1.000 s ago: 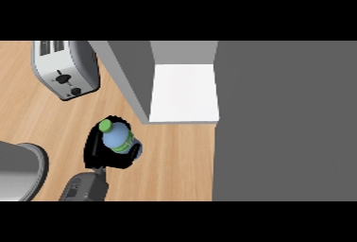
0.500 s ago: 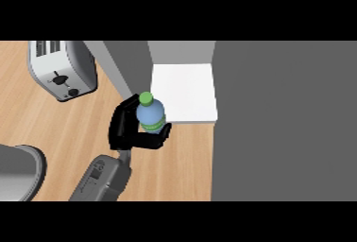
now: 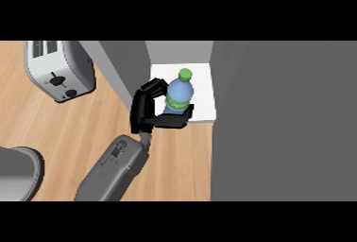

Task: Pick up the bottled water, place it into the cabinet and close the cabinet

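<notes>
The bottled water (image 3: 177,92) is blue with a green cap and a green label. It stands roughly upright in my left hand (image 3: 143,109), whose fingers and thumb curl round its lower half. The bottle is over the front part of the cabinet's white inner floor (image 3: 199,75). The cabinet (image 3: 279,118) is the grey box behind my hand, and the big grey surface at the right is its open door. A grey panel (image 3: 118,64) that is the cabinet's left side wall stands just left of my hand. My grey forearm (image 3: 111,170) comes in from the lower edge. The bottle's base is hidden by my hand.
A silver toaster (image 3: 59,68) sits at the back left on the wooden counter (image 3: 63,127). A round grey vessel (image 3: 17,172) shows at the lower left edge. Bare counter lies between them and in front of the cabinet.
My left hand has carried the bottle away from me and to the right, from above the counter to over the cabinet's white floor. The forearm has stretched out after it.
</notes>
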Robot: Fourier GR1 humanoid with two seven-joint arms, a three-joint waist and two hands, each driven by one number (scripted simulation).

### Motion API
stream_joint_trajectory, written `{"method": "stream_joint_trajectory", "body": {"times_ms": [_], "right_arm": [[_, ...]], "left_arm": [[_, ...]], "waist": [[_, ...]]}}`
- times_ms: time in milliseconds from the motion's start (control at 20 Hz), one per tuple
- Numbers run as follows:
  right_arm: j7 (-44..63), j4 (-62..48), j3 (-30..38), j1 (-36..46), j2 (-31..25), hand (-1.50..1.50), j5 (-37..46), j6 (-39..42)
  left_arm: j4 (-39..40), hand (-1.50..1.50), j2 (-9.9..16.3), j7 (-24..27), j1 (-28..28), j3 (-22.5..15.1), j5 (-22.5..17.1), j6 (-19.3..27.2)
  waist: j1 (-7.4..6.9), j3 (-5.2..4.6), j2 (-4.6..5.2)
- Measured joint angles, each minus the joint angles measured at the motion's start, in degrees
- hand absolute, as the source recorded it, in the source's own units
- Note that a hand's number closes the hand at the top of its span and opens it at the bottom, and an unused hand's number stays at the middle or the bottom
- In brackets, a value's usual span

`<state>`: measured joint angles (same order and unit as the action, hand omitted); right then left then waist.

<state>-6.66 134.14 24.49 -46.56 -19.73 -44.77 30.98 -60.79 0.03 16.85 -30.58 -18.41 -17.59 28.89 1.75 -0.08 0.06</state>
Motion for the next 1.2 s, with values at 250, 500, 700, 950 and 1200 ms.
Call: {"method": "stream_joint_trajectory", "body": {"times_ms": [250, 500, 700, 950, 1200], "right_arm": [[0.70, -0.10, -0.51, 0.10, 0.31, -1.50, -0.67, 0.19], [1.15, -0.20, -0.01, 0.72, -0.14, -1.50, -1.49, 0.24], [1.11, -0.23, -0.06, 0.06, 0.13, -1.50, -2.11, 0.97], [0.35, -0.49, 0.17, -0.76, 0.74, -1.50, -2.73, 2.98], [0.62, -0.85, -0.18, 0.70, 0.24, -1.50, -3.20, 3.06]], "left_arm": [[8.22, 1.50, -0.01, -1.31, -7.17, 0.62, -1.21, 2.64], [16.18, 1.50, -0.02, 0.86, -12.09, 1.42, -4.73, 2.54], [22.41, 1.50, -0.02, 2.70, -16.46, 2.70, -6.79, 2.34], [30.25, 1.50, 0.21, 5.40, -22.49, 5.29, -7.67, 2.27], [37.52, 1.50, 0.07, 8.89, -26.96, 6.32, -7.80, 3.46]], "waist": [[0.30, -0.01, 0.14], [0.71, -0.03, 0.30], [1.09, -0.03, 0.39], [1.61, -0.03, 0.57], [2.08, -0.02, 0.90]]}}
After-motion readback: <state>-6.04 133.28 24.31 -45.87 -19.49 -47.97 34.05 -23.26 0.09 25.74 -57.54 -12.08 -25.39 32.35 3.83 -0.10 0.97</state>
